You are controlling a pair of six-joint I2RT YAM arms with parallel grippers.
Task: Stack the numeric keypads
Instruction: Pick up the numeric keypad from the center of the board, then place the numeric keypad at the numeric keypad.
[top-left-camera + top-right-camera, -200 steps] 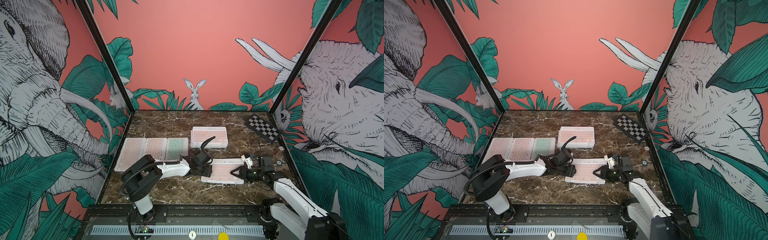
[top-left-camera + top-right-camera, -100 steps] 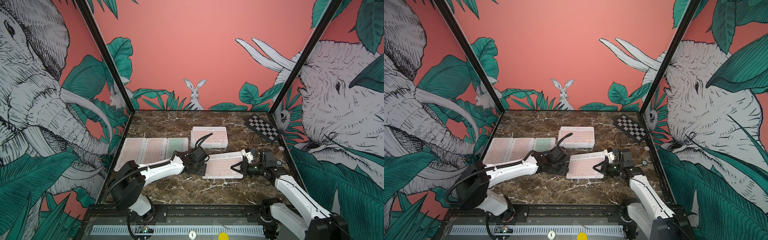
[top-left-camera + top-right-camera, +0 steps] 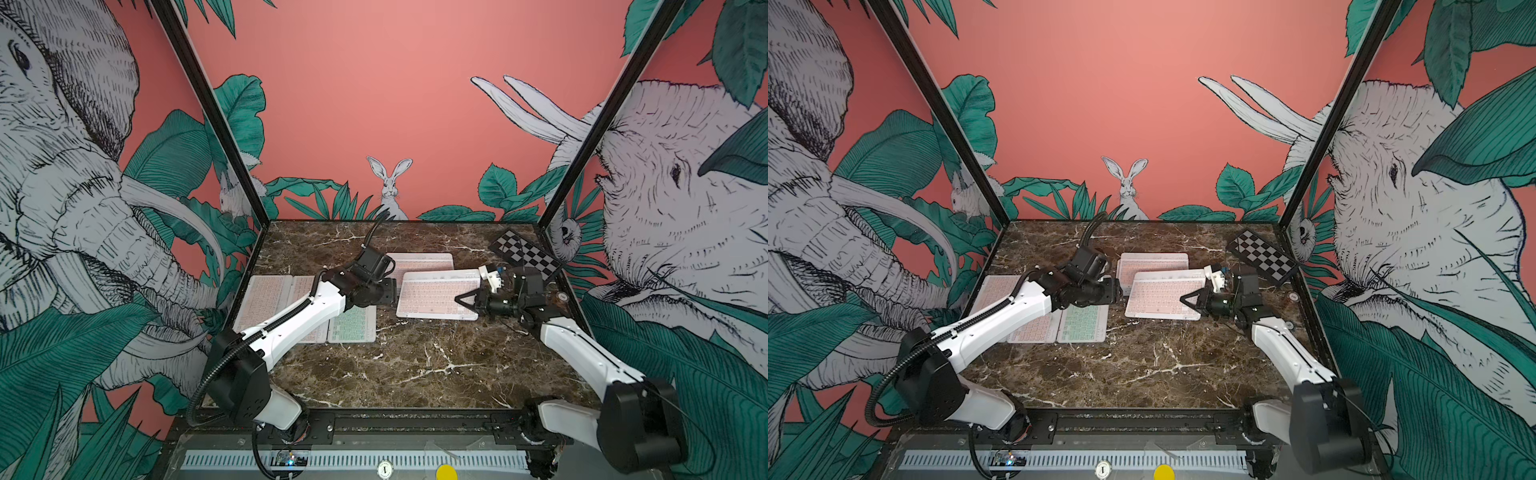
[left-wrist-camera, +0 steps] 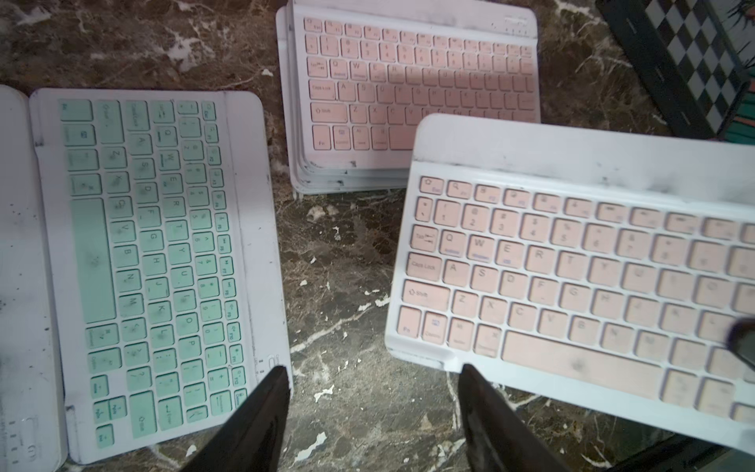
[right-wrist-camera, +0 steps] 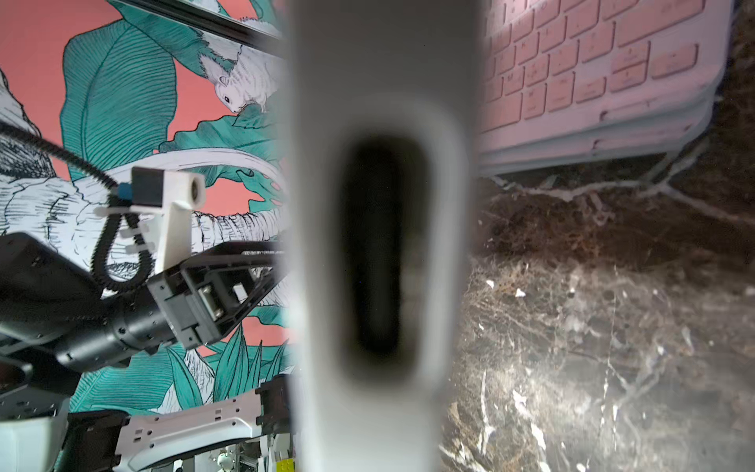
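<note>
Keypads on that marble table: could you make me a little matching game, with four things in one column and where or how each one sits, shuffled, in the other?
Things:
1. mint-green keypad
2. lone pink keypad
3. keypad stack
4. checkered board

Places or states:
A. far right corner of the table
B. several layers, pink on top
C. lying flat on the left side, nothing gripping it
D. clamped at its edge by the right gripper

Pairs: 1-C, 2-D, 3-B, 4-A.
</note>
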